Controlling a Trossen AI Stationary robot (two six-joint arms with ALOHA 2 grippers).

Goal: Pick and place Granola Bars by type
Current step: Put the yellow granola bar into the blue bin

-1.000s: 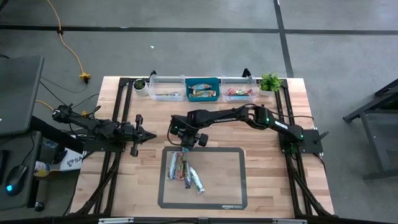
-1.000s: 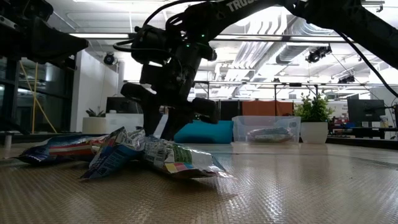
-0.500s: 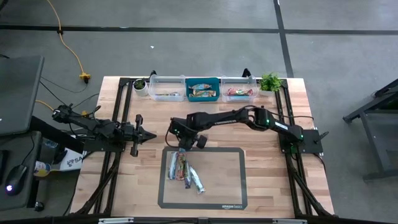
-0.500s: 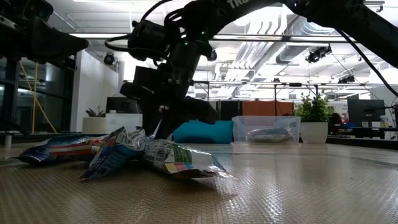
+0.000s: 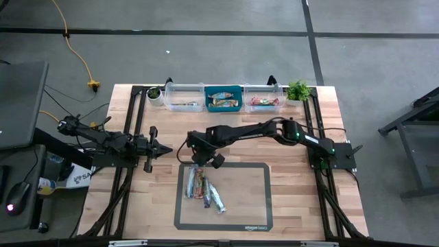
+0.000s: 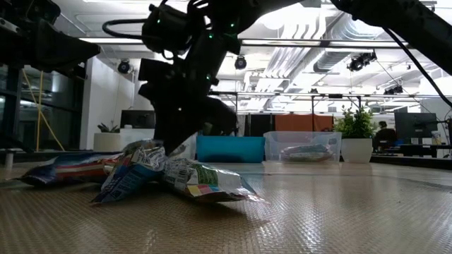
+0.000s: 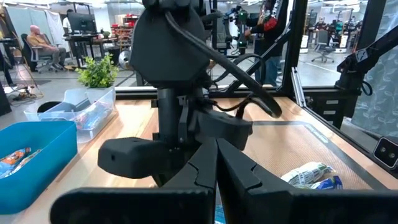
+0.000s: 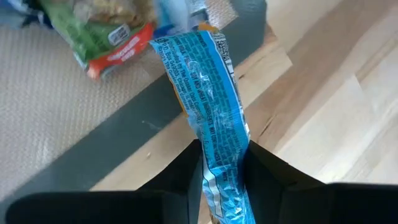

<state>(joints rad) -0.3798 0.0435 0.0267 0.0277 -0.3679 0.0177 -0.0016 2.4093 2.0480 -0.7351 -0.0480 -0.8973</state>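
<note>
1. Light wooden slatted table: it fills the centre of the high view and carries everything below.
2. Dark-bordered grey woven mat: lower centre of the high view, with a pile of shiny-wrapped granola bars in its left half.
3. My right arm: it reaches from the frame's right to the mat's upper left corner, where my right gripper sits.
4. My left arm: parked at the left of the high view, left gripper with fingers pressed together, holding nothing.
5. Three small rectangular bins along the table's top edge: a clear plastic bin, a blue plastic bin and a second clear plastic bin, each already holding bars.
6. Slim bright-blue crinkled foil bar: in the right wrist view my right fingers are narrowed onto its near end; the rest stretches toward the pile.
7. Handling, as I judge it: light, limp and slippery, so a pinch at the end lets it dangle; a hold nearer the middle would steady it.
</note>
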